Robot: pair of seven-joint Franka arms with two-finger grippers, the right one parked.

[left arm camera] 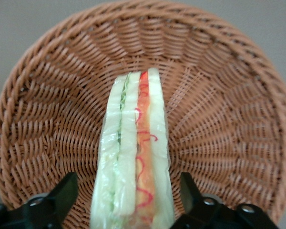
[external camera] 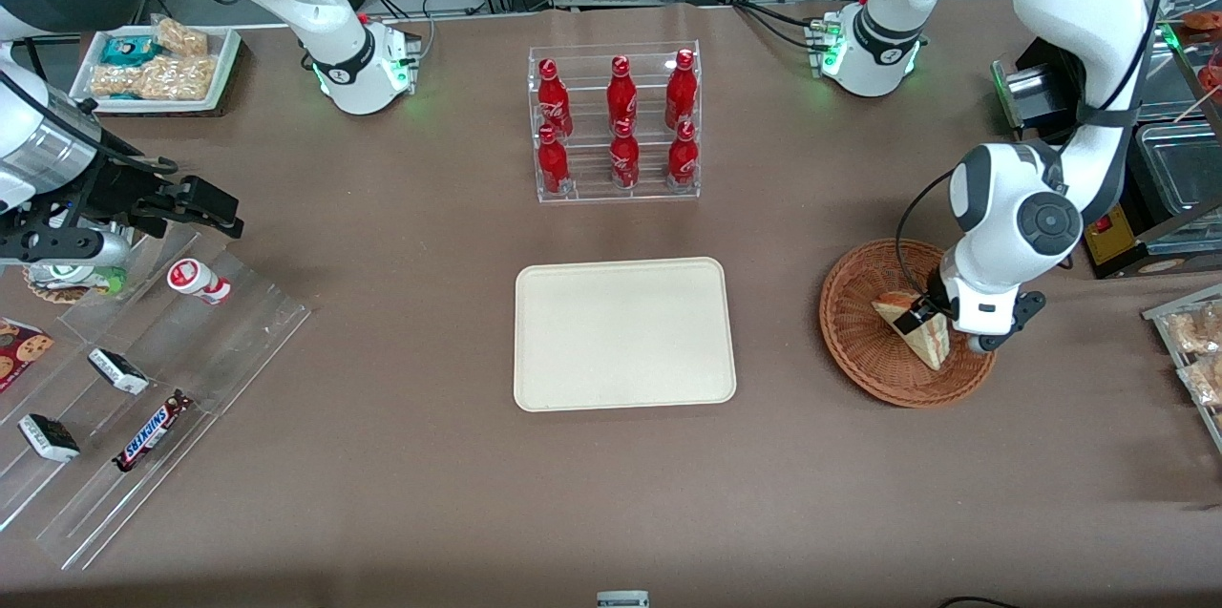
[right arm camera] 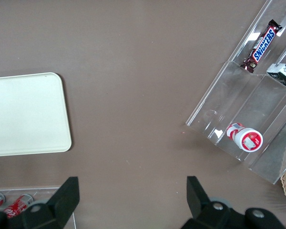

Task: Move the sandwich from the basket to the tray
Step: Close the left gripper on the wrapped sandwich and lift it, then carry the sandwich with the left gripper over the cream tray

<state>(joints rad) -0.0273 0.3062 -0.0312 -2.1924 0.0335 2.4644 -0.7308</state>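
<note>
One sandwich [left arm camera: 133, 157] stands on edge in the basket [external camera: 859, 341], at the working arm's end of the desk [external camera: 382, 493]. Your pincer [left arm camera: 128, 202] is over the basket with its fingers [left arm camera: 62, 193] spread, one on each side of the sandwich and not touching it. You will see the tray [external camera: 625, 333] lying bare mid-desk, well apart from the basket.

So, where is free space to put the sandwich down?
The tray is bare all over, bordered by the bottle rack farther from the camera. The basket is crowded: the claw straddles the sandwich, fingers open.
</note>
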